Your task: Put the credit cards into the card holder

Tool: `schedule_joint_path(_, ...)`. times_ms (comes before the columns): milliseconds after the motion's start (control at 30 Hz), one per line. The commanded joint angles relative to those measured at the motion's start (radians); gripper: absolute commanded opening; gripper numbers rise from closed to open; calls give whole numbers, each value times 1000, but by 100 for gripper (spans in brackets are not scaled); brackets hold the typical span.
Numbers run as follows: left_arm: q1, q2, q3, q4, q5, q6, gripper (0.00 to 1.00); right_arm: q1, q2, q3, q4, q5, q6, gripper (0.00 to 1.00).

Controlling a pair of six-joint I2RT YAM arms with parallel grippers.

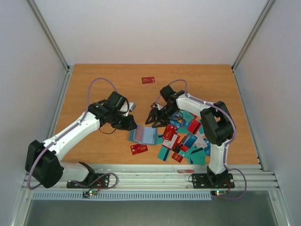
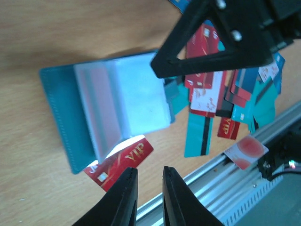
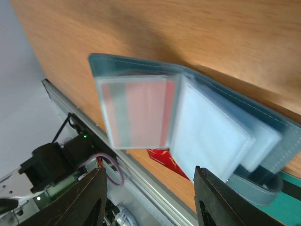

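- Teal card holder (image 1: 143,135) lying open near the middle of the bench's (image 1: 94,80) front edge.
- Left gripper (image 2: 149,172) beside its far left corner, jaws barely apart, empty.
- Right gripper (image 3: 150,173) over its far right corner, jaws wide, empty.
- Credit cards (image 1: 186,139) heaped to its right.

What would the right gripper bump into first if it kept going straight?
Probably the card holder: it lies spread out straight ahead of the open right gripper, though how near is hard to tell.

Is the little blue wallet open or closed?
Open. The card holder lies spread flat, its clear pockets showing, with something red inside one.
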State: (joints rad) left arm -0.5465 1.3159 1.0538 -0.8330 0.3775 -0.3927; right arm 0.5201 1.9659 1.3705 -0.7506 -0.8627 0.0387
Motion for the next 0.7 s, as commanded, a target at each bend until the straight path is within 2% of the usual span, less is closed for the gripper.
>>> schedule_joint_path(0, -62, 20, 23, 53, 48, -8, 18, -16, -85, -40, -24, 65, -21, 52)
schedule_joint_path(233, -157, 99, 73, 99, 57, -33, 18, -118, -234, -174, -28, 178, 7, 53)
schedule_joint_path(500, -246, 357, 247, 149, 60, -42, 22, -260, -405, -363, -31, 289, 52, 56)
schedule_joint_path(667, -253, 561, 374, 148, 70, -67, 22, -342, -419, -438, 34, 257, 57, 58)
